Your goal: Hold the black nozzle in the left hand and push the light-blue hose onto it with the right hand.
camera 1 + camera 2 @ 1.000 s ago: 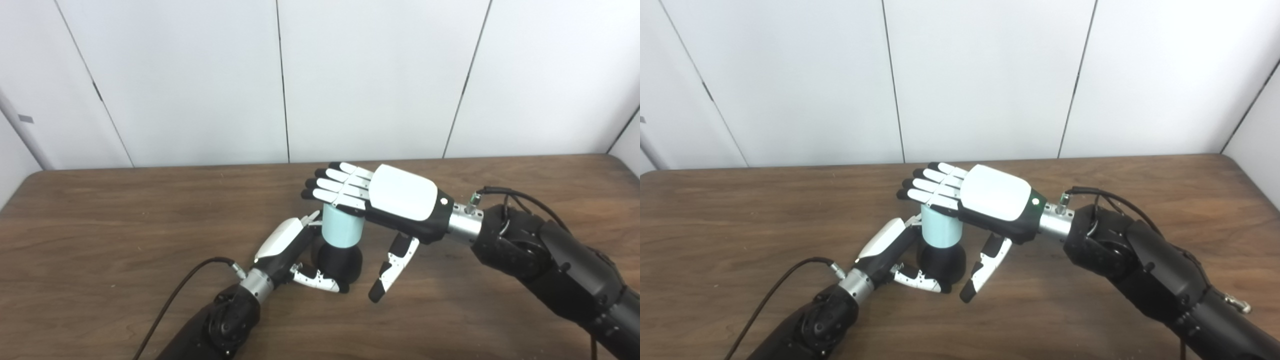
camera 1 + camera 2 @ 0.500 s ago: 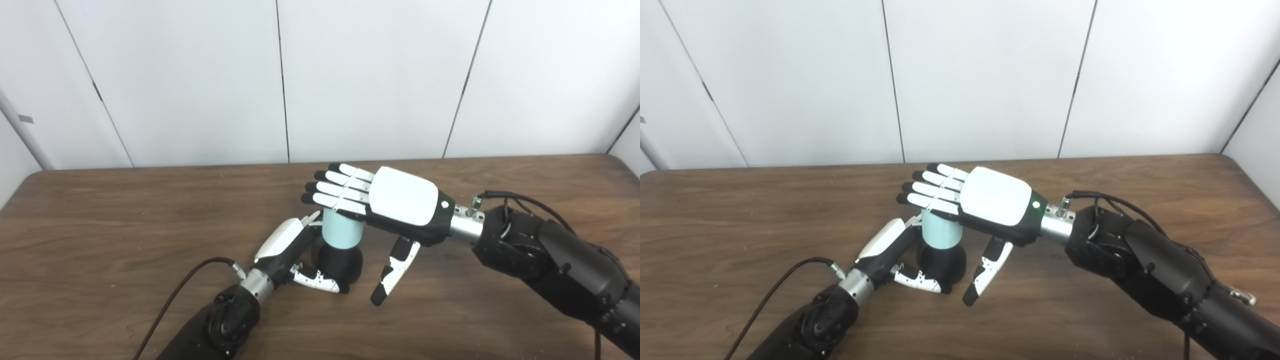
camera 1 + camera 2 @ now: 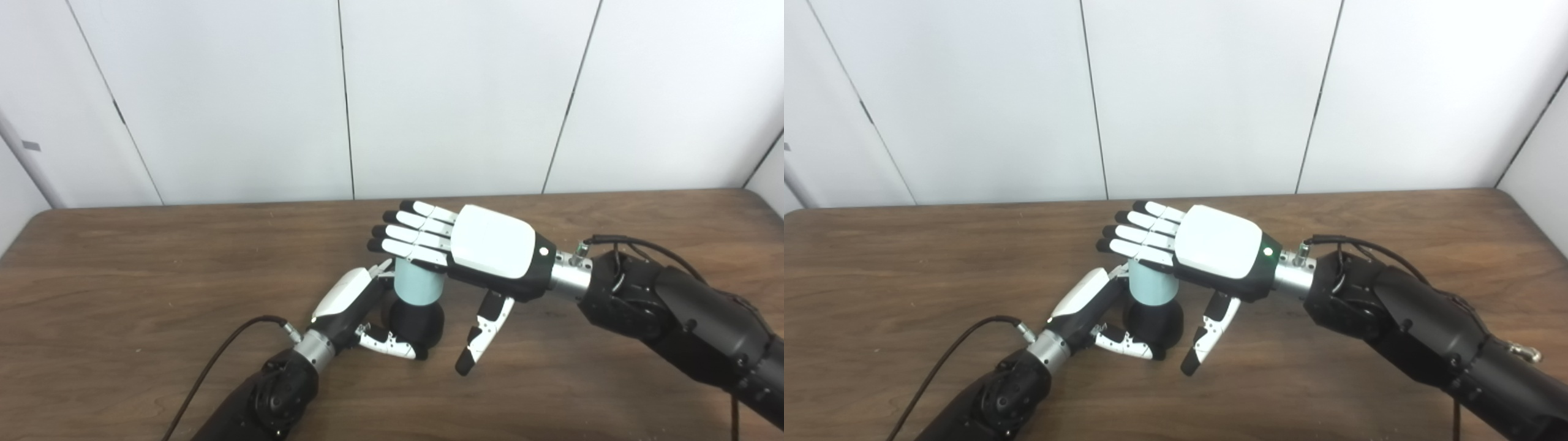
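Note:
A black nozzle (image 3: pixel 418 324) stands on the wooden table (image 3: pixel 122 275) near the middle. My left hand (image 3: pixel 352 306) is wrapped around its base, thumb in front and fingers behind. A short light-blue hose (image 3: pixel 416 285) stands upright on top of the nozzle. My right hand (image 3: pixel 478 251) lies flat, palm down, on the hose's top end, fingers straight and close together, thumb hanging down to the right of the nozzle. The hose's top is hidden under the palm.
White wall panels rise behind the table's far edge (image 3: pixel 245 203). A black cable (image 3: pixel 214 361) runs from my left wrist toward the bottom edge. Bare wood shows to the left and right of the hands.
My right hand has sunk a little, and less of the light-blue hose shows above the nozzle. The left hand and nozzle have stayed put.

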